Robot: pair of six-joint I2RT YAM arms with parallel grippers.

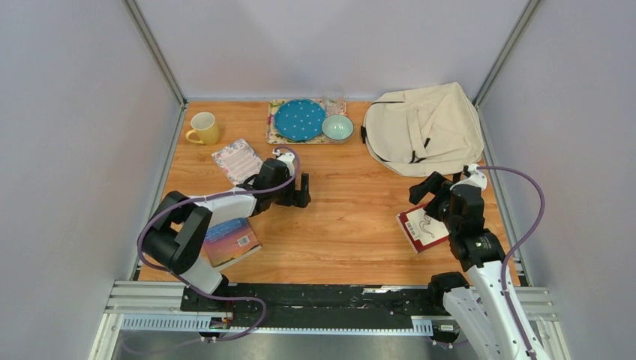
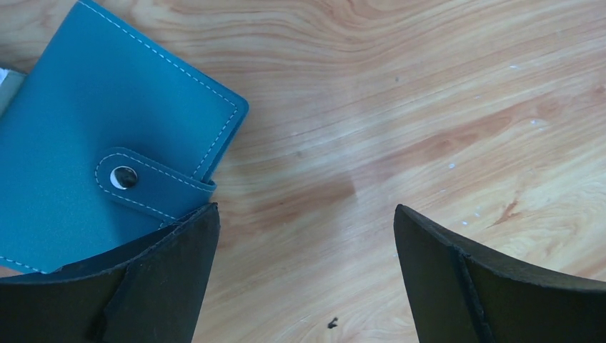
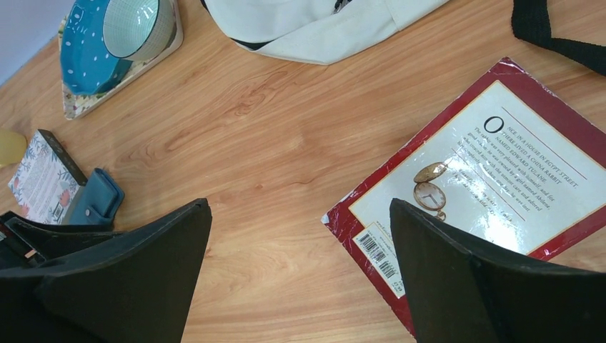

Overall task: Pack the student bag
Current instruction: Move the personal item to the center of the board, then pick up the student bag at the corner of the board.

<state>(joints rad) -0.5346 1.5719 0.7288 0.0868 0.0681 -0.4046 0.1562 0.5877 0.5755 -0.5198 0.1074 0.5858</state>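
Wooden tabletop (image 1: 352, 217) is being occupied at its far right by the student bag (image 1: 424, 127), lying flat; the left gripper (image 2: 306, 221) and right gripper (image 3: 300, 211) are being held spread, grasping nothing.

The backpack (image 1: 424, 127) lies at the upper right of the table (image 1: 352, 225). Left of it, along the top edge, a tray (image 1: 271, 135) carries a plate (image 1: 299, 119) with a bowl (image 1: 337, 127) to its right, and a glass (image 1: 334, 99) stands behind them. The mug (image 1: 203, 128) sits upper left, with a small book (image 1: 236, 160) just below it. A notebook (image 2: 93, 136) lies beside that book, partly beneath my left gripper (image 2: 307, 218). A second book (image 1: 231, 240) lies lower left. A third (image 1: 420, 229) lies centre right, below the backpack and partly beneath my right gripper (image 3: 300, 207).
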